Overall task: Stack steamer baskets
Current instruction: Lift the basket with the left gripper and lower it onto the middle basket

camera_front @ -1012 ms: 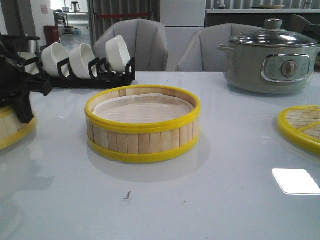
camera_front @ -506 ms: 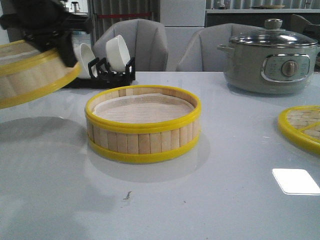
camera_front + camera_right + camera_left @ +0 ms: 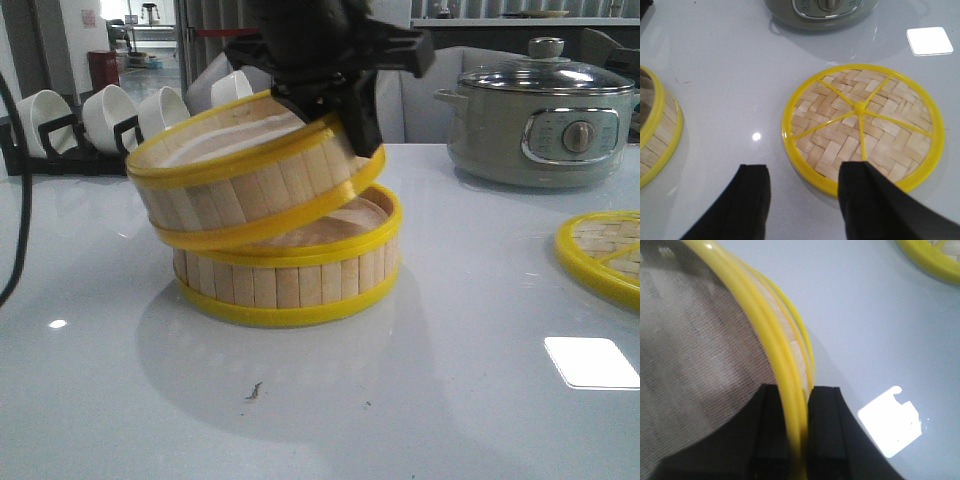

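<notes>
The left gripper (image 3: 345,125) clamps the rim of the upper steamer basket (image 3: 240,175), held tilted over the lower steamer basket (image 3: 290,275) on the table (image 3: 450,400). The right gripper (image 3: 802,197) hangs with fingers wide apart near the woven lid (image 3: 862,125). The cooker (image 3: 540,115) carries no legible lettering.

Held basket (image 3: 245,180) now over table basket (image 3: 290,275) (tilted)
</notes>
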`<state>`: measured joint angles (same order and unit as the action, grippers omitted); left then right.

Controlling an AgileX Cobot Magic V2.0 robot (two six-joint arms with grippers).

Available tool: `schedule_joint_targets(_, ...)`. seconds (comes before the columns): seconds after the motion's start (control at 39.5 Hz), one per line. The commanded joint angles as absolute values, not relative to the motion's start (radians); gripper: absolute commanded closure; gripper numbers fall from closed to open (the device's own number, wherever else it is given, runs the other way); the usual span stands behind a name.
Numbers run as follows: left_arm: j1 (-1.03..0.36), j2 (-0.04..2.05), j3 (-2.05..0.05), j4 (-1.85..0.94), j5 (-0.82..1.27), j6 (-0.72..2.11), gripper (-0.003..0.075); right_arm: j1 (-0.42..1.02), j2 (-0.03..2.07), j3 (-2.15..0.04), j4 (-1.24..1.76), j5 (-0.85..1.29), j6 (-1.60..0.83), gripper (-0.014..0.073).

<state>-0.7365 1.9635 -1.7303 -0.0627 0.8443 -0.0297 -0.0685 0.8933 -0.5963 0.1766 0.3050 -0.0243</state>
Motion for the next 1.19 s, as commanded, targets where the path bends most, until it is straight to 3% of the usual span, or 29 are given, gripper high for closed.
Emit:
schedule_joint_targets(0.0, -0.764, 1.920, -1.769, -0.050, 0.742, -0.022, 0.0634, -0.069, 0.888, -0.636, 0.177, 0.245, -0.027, 0.0160)
schedule_joint_targets(1.16, -0.778, 1.983, -1.790, -0.054, 0.641, -0.016, 0.0634, -0.069, 0.888, -0.636, 0.177, 0.255, -0.027, 0.0160)
